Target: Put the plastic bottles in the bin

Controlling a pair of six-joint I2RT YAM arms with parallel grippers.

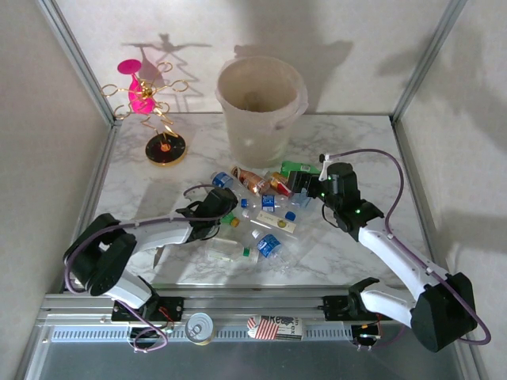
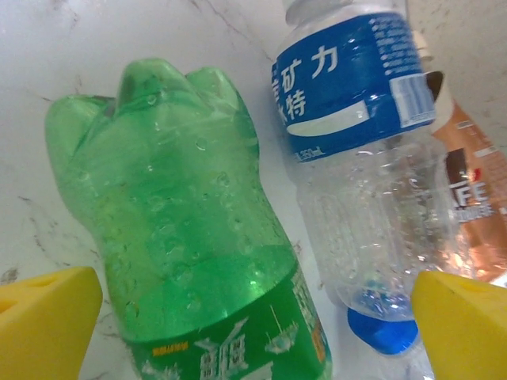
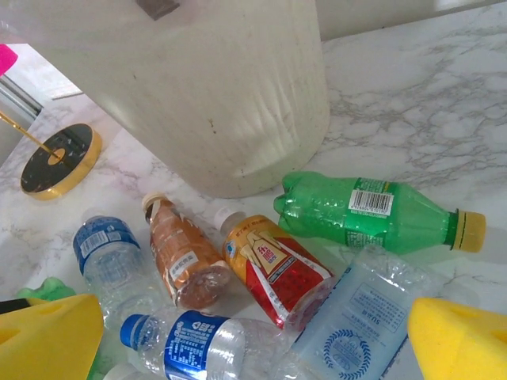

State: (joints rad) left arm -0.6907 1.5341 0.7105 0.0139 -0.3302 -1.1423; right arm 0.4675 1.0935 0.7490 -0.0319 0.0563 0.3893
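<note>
Now, left fingers point(image 2: 47, 317) spread wide and empty, green bottle point(image 2: 182, 229) lying between them on the desk point(image 2: 47, 47), long axis running away, clear bottle point(image 2: 364, 182) alongside. Farther on, right fingers point(image 3: 47, 332) parted above the plastic bottles point(image 3: 269, 269); bin point(image 3: 206, 95) beyond.

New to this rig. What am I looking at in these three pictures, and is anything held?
Two robot arms, each ending in a two-finger gripper with yellow pads, are bolted at the table's near edge. The overhead picture looks down from behind them: the left gripper and right gripper reach into a pile of small plastic bottles on the marble table, near a tall cream ribbed bin. The other two pictures come from wrist cameras. The left one sees a green bottle and a clear blue-labelled bottle between its pads; the right one looks over more bottles toward the bin. Both grippers are open, holding nothing.
</note>
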